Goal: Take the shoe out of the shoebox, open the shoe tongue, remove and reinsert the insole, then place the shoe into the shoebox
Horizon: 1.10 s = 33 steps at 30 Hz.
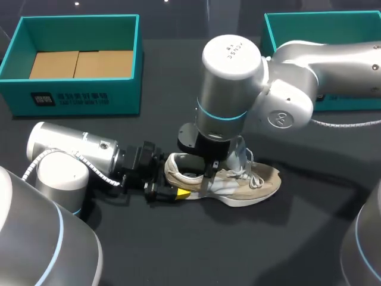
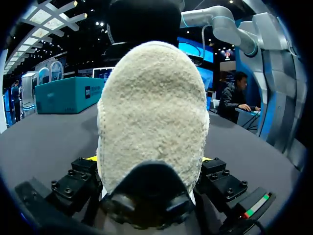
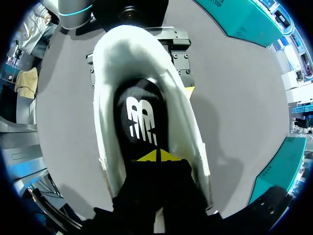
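Shoe is out of the box, upright on its sole on the black table, toe to the right, heel toward my left arm. Left gripper lies low at the heel; in the left wrist view its fingers sit one on each side of the fuzzy heel, clamping it. Right gripper points straight down into the shoe opening. Right wrist view: yellow tips pressed together on the black insole, which lies inside the shoe. Can't tell whether they're pinching its edge or just touching it. Teal shoebox, cardboard-lined, is at the far left, well apart from the shoe. Second teal box is at the far right, partly behind the right arm.
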Available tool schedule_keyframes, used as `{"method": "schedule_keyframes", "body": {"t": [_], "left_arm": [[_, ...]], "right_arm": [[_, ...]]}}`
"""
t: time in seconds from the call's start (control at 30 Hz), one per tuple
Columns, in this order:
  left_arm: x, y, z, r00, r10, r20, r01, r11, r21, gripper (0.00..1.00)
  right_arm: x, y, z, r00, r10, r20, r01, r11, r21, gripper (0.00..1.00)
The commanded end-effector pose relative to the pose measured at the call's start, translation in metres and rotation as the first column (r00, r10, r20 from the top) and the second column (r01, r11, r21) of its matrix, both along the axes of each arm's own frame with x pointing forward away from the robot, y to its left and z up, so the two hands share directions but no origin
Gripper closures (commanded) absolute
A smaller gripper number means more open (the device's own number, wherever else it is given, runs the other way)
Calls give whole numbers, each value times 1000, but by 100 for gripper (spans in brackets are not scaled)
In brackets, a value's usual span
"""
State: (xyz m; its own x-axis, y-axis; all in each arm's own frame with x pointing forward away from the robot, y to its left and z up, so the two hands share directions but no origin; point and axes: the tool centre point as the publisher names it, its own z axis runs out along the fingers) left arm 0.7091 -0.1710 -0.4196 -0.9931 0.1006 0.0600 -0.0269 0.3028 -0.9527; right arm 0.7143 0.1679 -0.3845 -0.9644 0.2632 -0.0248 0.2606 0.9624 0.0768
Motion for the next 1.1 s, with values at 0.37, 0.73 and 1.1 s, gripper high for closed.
{"method": "schedule_keyframes", "body": {"t": [0.37, 0.73, 1.1], "left_arm": [[-1, 1, -3, 1000, 0, 0, 0, 1000, -1, 100], [-1, 1, -3, 1000, 0, 0, 0, 1000, -1, 100], [-1, 1, -3, 1000, 0, 0, 0, 1000, -1, 100]], "right_arm": [[8, -5, -22, 997, 10, -74, -8, 1000, 19, 54], [-16, -5, -51, 976, 23, -217, -19, 1000, 19, 64], [-35, -17, -51, 973, 1, -232, 12, 998, 56, 100]]}}
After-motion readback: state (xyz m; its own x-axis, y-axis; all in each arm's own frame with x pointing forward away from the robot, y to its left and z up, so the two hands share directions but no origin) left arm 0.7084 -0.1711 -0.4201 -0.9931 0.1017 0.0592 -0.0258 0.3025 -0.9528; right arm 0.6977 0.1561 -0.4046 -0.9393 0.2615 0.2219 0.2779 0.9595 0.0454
